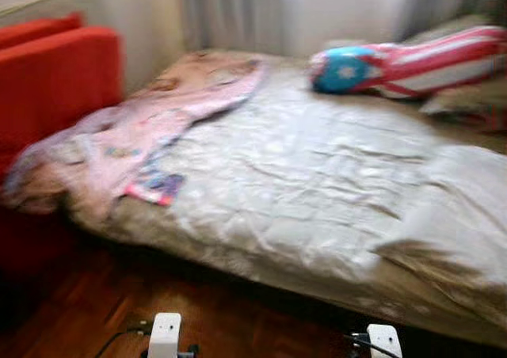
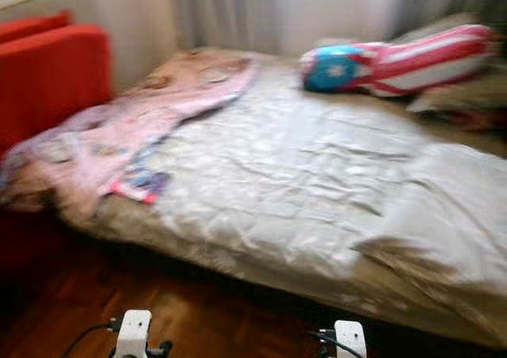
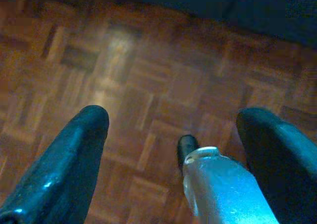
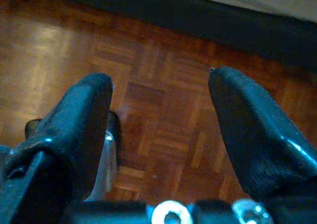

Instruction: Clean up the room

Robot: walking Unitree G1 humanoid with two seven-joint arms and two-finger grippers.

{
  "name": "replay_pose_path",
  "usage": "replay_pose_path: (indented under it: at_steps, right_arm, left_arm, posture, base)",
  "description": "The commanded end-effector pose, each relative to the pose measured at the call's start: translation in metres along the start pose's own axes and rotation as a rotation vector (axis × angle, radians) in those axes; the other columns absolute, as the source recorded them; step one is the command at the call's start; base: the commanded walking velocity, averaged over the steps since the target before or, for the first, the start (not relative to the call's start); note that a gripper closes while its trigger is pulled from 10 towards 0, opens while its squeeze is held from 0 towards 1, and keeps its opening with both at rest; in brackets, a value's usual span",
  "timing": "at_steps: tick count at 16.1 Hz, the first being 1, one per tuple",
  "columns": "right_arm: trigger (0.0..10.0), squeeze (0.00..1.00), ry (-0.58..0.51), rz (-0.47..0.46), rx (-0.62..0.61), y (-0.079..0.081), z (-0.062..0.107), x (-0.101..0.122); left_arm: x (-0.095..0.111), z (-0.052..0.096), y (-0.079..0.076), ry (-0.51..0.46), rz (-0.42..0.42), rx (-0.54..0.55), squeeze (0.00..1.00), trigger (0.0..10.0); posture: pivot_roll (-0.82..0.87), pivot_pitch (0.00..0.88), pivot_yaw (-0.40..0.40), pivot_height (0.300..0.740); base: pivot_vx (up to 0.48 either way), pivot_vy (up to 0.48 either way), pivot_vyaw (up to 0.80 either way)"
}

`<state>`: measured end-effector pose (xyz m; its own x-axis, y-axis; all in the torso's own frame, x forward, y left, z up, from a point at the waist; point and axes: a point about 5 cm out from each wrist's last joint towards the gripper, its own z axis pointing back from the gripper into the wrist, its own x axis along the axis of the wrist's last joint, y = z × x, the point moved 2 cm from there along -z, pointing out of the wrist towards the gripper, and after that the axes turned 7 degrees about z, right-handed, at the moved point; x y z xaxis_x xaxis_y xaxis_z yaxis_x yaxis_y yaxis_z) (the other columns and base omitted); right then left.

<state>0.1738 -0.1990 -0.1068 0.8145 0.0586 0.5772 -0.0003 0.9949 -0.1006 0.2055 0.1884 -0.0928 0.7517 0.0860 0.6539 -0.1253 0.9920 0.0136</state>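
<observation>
Bed (image 1: 317, 176): low, wide, covered in a pale grey quilted spread with a slight sheen, creased all over, with a pale pillow at its near right corner. You see it blurred in both eye views.

Blanket (image 1: 135, 136): pink, patterned, soft and rumpled, lying along the bed's left edge and spilling over the near left corner beside a red sofa (image 1: 55, 81).

Cushion (image 1: 404, 61): long, rounded, red and white stripes with a blue end bearing a white star, lying at the far right of the bed on darker pillows (image 1: 467, 100).

Floor (image 3: 148, 85): glossy brown parquet in small square blocks.

Left gripper (image 3: 173, 130): hanging low over the parquet, well short of the bed, black rounded fingers spread wide, nothing between them.

Right gripper (image 4: 161, 95): likewise low over the floor near the bed's dark base, fingers parted wide, holding nothing.

Curtains (image 1: 230, 9): grey, hanging behind the bed.
</observation>
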Motion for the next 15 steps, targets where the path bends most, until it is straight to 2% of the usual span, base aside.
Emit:
replay_pose_path:
  at_steps: [1, 7, 13, 15]
  right_arm:
    - [10.0, 0.00, 0.006, -0.009, 0.004, 0.002, 0.000, -0.002]
    - [10.0, 0.00, 0.005, -0.008, 0.004, 0.001, 0.000, -0.002]
    - [10.0, 0.00, -0.004, -0.014, 0.009, 0.000, 0.001, -0.002]
    - [10.0, 0.00, -0.002, -0.019, 0.000, -0.010, 0.002, -0.004]
  left_arm:
    - [-0.001, 0.000, 0.002, 0.004, -0.014, 0.004, 0.00, 10.0]
    - [-0.001, 0.000, 0.001, 0.004, -0.015, 0.003, 0.00, 10.0]
    - [-0.002, 0.000, 0.001, 0.008, -0.015, 0.001, 0.00, 10.0]
    - [-0.002, 0.000, 0.002, 0.007, -0.015, 0.002, 0.00, 10.0]
  posture:
    - [-0.07, 0.000, -0.008, 0.740]
    - [-0.07, 0.000, -0.008, 0.740]
    - [-0.07, 0.000, -0.008, 0.740]
    - [-0.07, 0.000, -0.008, 0.740]
  base:
    - [0.000, 0.000, -0.77]
    - [0.000, 0.000, -0.76]
    - [0.000, 0.000, 0.00]
    - [0.000, 0.000, 0.00]
